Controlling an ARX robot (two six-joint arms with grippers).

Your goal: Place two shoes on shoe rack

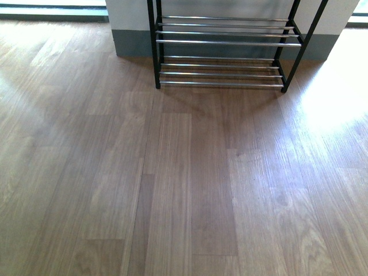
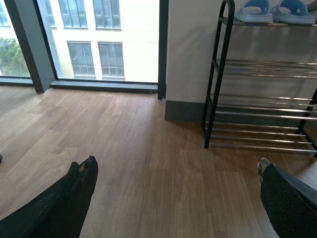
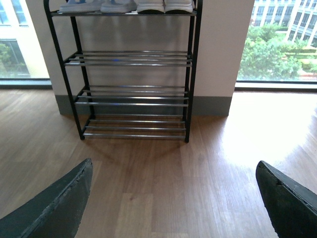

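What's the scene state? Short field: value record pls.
rack: black frame, chrome bar tiers, against the wall
top tier: footwear already there, two blue-white and two white-soled
lower tiers: no shoes seen
floor: wood planks, no shoes visible in front of the rack
left gripper: open, holding nothing
right gripper: open, holding nothing

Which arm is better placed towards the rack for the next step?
Right, probably: the right gripper, open, faces the rack squarely, while the left gripper, also open, sees it off to one side. Both are empty.
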